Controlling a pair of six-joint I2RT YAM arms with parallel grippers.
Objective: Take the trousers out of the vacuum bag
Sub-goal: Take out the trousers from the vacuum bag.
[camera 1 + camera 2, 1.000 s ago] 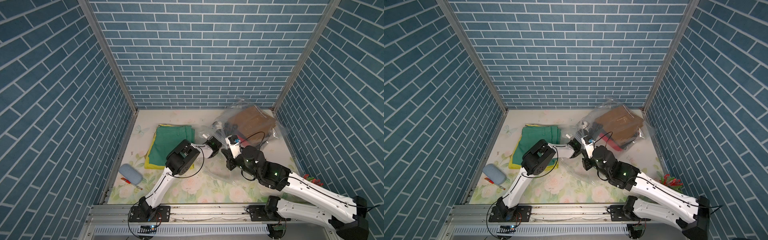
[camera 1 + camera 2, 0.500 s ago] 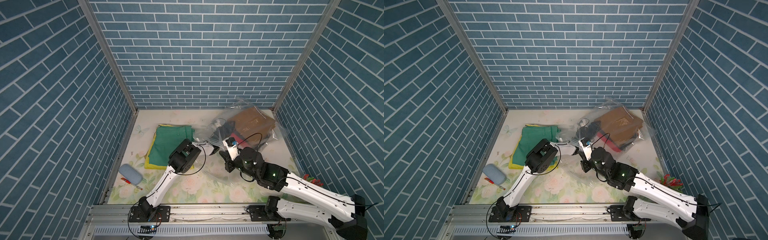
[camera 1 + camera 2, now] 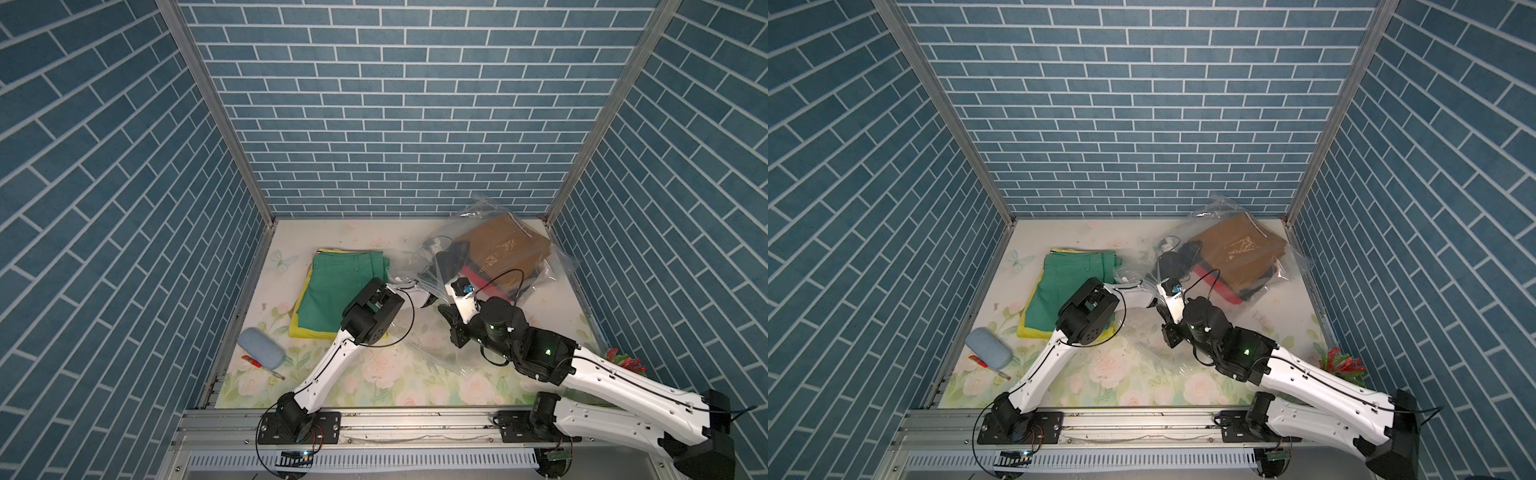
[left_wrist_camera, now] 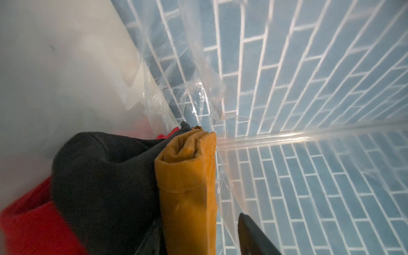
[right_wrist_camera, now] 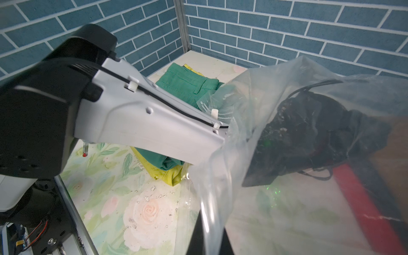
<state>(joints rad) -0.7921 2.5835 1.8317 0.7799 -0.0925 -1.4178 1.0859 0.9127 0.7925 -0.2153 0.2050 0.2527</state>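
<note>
Right wrist view, right tool [image 5: 210, 239] closed, apparently pinching vacuum bag [image 5: 276, 84]

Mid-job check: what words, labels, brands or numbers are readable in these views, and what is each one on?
No text can be read in any view.
Printed fan-shaped mark on the vacuum bag: its fine print is too blurred to read.
Pale speckled patch on the bag over the mustard-brown trousers: print or glare, too small to tell.
</note>
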